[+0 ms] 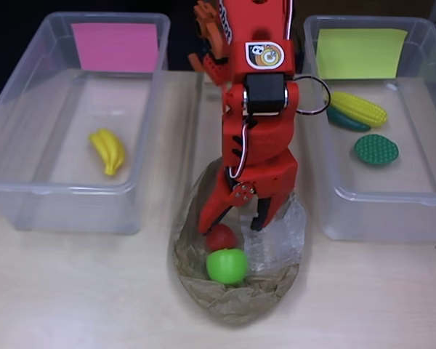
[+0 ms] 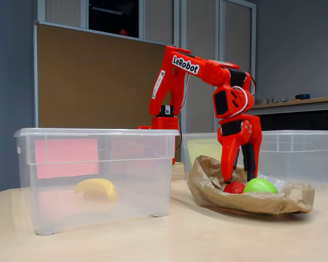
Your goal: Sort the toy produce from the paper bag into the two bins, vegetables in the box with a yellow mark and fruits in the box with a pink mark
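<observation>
The crumpled brown paper bag (image 1: 232, 298) (image 2: 279, 199) lies open between the two bins. Inside it rest a green round toy fruit (image 1: 227, 265) (image 2: 259, 186) and a red toy piece (image 1: 221, 237) (image 2: 234, 188). My red gripper (image 1: 231, 225) (image 2: 239, 177) reaches down into the bag, open, its fingertips on either side of the red piece without closing on it. The clear bin with the pink mark (image 1: 115, 46) (image 2: 66, 157) holds a yellow banana (image 1: 108, 150) (image 2: 95, 189). In the bin with the yellow mark (image 1: 360, 53) lie a corn cob (image 1: 359, 108), a dark green vegetable (image 1: 346, 120) and a green leafy piece (image 1: 376, 149).
Both clear bins (image 1: 14, 196) (image 1: 421, 203) flank the bag closely on a pale wooden table (image 1: 73, 291). A brown board (image 2: 98, 82) stands behind the arm in the fixed view.
</observation>
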